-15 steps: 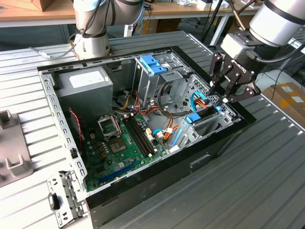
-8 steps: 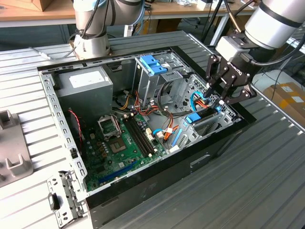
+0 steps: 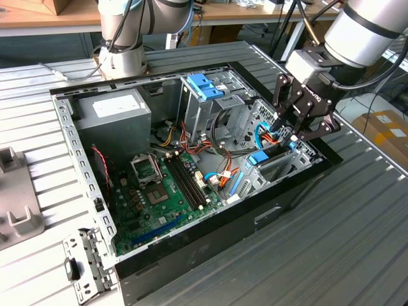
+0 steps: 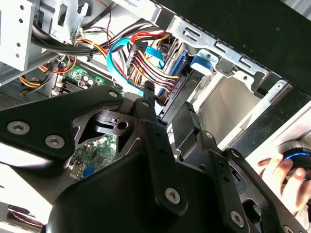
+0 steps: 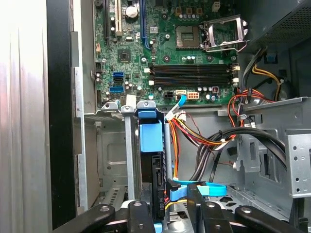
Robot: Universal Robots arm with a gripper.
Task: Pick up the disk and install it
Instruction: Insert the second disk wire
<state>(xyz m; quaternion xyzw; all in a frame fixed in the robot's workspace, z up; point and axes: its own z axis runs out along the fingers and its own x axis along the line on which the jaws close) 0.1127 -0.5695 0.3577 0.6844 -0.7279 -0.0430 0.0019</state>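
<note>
The disk (image 3: 260,157) stands on edge in a metal bay at the exterior view's right end of the open computer case (image 3: 210,248). Its blue end tab (image 5: 150,136) points toward the motherboard, and its dark body (image 5: 158,187) runs back between my fingers. My gripper (image 3: 290,135) hangs over the disk's rear end, by the bundle of coloured cables (image 4: 146,60). Both wrist views show the black fingers (image 5: 197,204) straddling the disk's rear edge with a gap on one side. The gripper (image 5: 170,204) looks open around the disk (image 4: 182,65).
The motherboard (image 3: 162,191) covers the left part of the case floor, with the power supply (image 3: 115,111) at the back. An upright drive cage topped by a blue bracket (image 3: 204,86) stands mid-case. A second arm's base (image 3: 124,44) sits behind the case. A person's hand (image 4: 279,174) rests outside the case wall.
</note>
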